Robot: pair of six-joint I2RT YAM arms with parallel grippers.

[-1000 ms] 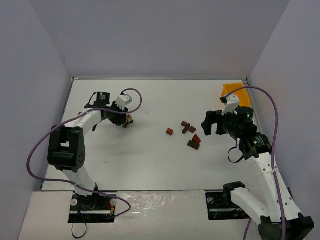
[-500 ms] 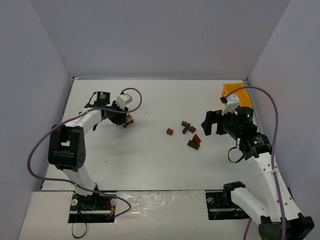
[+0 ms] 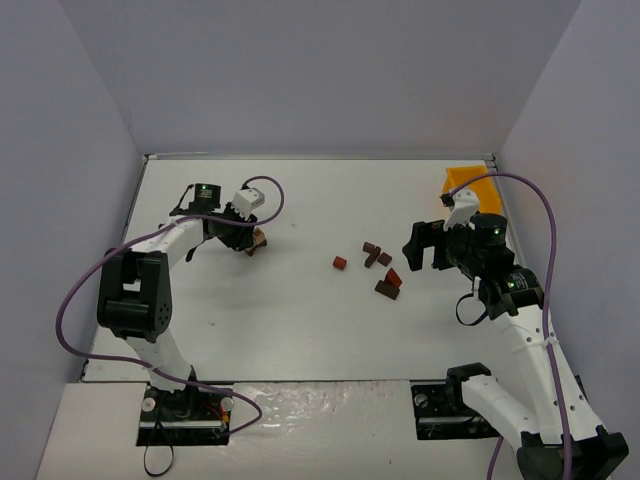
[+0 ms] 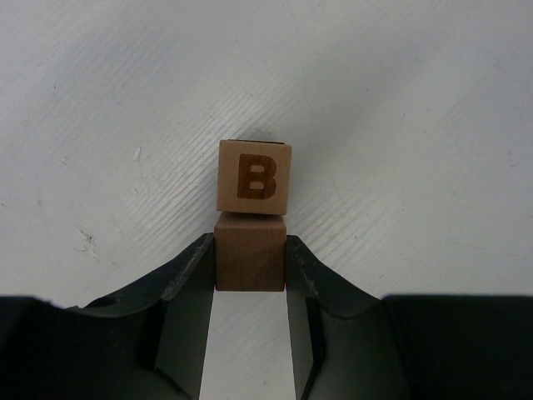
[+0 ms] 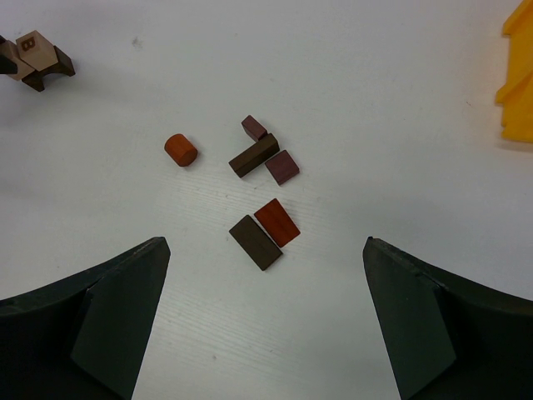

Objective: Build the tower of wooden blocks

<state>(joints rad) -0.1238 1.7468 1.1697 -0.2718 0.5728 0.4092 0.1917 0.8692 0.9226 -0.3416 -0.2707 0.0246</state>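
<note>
We see left claw [image 4: 250, 271] clamped on a brown cube [image 4: 250, 252], B cube [image 4: 255, 177] touching its far face | right claw [image 5: 266, 243] spread wide, loose wood blocks [image 5: 264, 156] near it on desk [image 5: 400, 100]

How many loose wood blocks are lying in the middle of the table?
6. An orange cylinder leftmost; a small purplish cube, a dark bar and a purple cube clustered; a red block beside a dark brown block at the near side. None appears hidden.
</note>
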